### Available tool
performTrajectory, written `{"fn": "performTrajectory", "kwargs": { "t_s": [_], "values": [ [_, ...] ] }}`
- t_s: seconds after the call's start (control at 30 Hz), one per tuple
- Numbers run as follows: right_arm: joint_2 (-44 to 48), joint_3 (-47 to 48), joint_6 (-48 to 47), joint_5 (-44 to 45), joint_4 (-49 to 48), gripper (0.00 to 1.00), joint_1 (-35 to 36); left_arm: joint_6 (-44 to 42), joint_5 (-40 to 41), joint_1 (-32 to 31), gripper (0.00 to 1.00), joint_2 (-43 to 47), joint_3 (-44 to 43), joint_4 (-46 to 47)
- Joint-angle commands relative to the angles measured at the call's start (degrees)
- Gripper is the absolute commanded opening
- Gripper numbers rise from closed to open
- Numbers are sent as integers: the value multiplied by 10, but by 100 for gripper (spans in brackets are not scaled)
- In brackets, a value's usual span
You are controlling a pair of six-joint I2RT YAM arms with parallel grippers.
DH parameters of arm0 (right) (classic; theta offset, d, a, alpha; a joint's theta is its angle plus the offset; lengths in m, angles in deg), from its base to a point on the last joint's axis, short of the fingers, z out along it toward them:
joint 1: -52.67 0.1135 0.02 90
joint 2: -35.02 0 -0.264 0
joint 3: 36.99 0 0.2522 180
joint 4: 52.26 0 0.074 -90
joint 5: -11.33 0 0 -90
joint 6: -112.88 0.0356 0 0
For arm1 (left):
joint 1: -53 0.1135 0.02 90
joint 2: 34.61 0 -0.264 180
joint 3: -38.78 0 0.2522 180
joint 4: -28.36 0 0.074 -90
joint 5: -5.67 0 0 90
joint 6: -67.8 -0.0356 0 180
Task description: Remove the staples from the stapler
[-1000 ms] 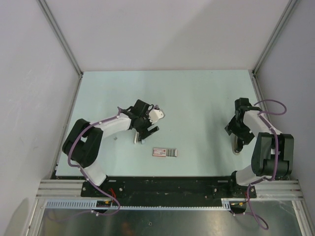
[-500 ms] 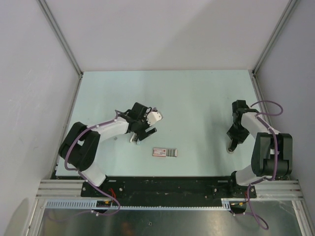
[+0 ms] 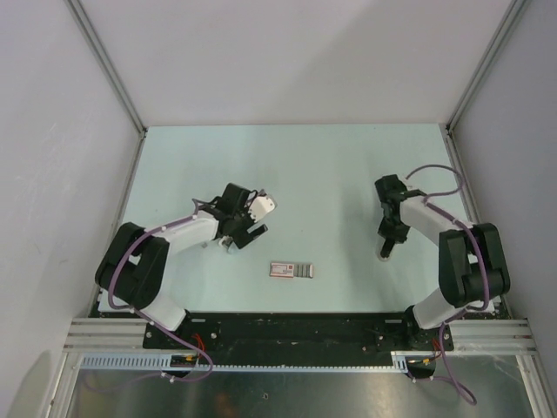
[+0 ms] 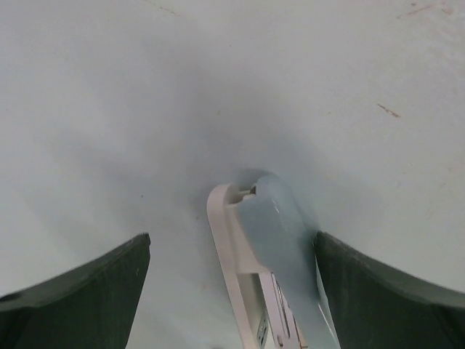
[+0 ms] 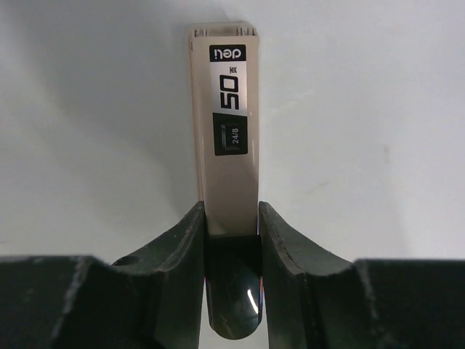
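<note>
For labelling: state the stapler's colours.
The stapler is pale blue and white, clearest in the left wrist view.

Overhead view of the whole table [image 3: 348, 174]; wrist views close to it, past their jaws

Even, diffuse light is falling from above on the pale table [image 3: 331, 165], and the left arm [image 3: 187, 228] and right arm [image 3: 426, 218] are casting only faint, short shadows. In the left wrist view the stapler [image 4: 272, 240] is sitting too near the lens and blurring softly, with a grey shadow pooling round it. In the right wrist view the beige bar [image 5: 227, 167] is showing crisp print, while a small glint is shining on its black end [image 5: 232, 291] between the dark, underexposed fingers [image 5: 182, 254].
</note>
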Motion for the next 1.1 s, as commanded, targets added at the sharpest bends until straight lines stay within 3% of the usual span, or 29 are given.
{"fn": "performTrajectory", "kwargs": {
  "t_s": [0.0,0.23,0.47,0.83,1.07],
  "values": [
    [-54,45,24,-2,-53,17,77,10,10,18,99,17,28,-17],
    [-138,131,-11,-27,-111,14,183,44,-29,59,99,41,26,-23],
    [-236,235,-32,-66,-137,10,249,77,-145,141,99,81,6,-56],
    [-354,406,-46,-99,-104,11,336,93,-205,148,99,93,2,-79],
    [-365,436,-40,-104,-93,20,344,86,-215,142,99,101,-35,-79]
  ]
}}
